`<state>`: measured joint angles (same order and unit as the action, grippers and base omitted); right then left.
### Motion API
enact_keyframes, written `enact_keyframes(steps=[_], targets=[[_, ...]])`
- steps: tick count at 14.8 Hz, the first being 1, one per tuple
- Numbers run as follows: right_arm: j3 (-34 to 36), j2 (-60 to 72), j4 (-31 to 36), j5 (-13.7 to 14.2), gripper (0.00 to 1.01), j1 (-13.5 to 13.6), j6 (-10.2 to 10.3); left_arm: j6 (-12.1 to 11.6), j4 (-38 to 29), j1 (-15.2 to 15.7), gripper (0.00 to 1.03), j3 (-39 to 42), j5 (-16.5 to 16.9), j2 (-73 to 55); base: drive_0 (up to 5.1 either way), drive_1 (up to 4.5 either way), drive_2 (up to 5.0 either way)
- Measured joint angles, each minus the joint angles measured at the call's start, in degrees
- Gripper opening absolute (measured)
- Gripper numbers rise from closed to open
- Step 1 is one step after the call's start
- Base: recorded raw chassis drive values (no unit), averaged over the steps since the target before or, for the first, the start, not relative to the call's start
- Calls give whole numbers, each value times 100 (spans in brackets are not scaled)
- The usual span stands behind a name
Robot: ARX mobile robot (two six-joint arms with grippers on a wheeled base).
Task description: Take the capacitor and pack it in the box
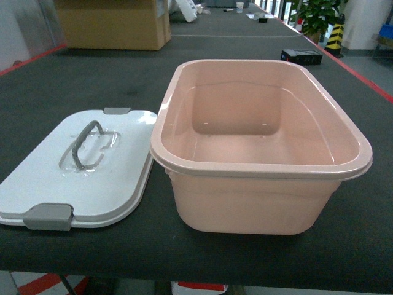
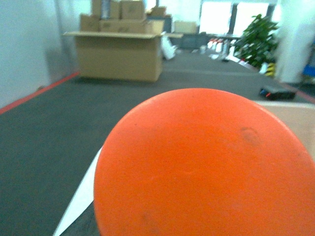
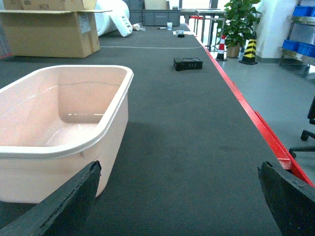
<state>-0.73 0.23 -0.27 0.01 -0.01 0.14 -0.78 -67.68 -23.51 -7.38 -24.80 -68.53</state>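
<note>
Capacitor (image 2: 206, 167), a big orange blur, sits right by the left jaws; whether they pinch it, I cannot tell. Right jaws are spread, nothing between. It could miss the box (image 1: 184, 80) and roll away.

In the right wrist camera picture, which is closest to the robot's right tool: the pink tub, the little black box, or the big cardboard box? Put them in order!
From the right tool:
1. Pink tub, near left, just beside it.
2. Small black box, farther up the table, mid-right.
3. Cardboard carton, farthest, back left.
</note>
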Motion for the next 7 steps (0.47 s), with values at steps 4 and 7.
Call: enact_keyframes(steps=[4,7], targets=[[0,0,-4,0,98,0,0,-9,931,-1202,44,-4509,442,-4325,0,0,0],[0,0,-4,0,98,0,0,-22,1049,-1226,44,-4975,468,-4511,0,0,0]])
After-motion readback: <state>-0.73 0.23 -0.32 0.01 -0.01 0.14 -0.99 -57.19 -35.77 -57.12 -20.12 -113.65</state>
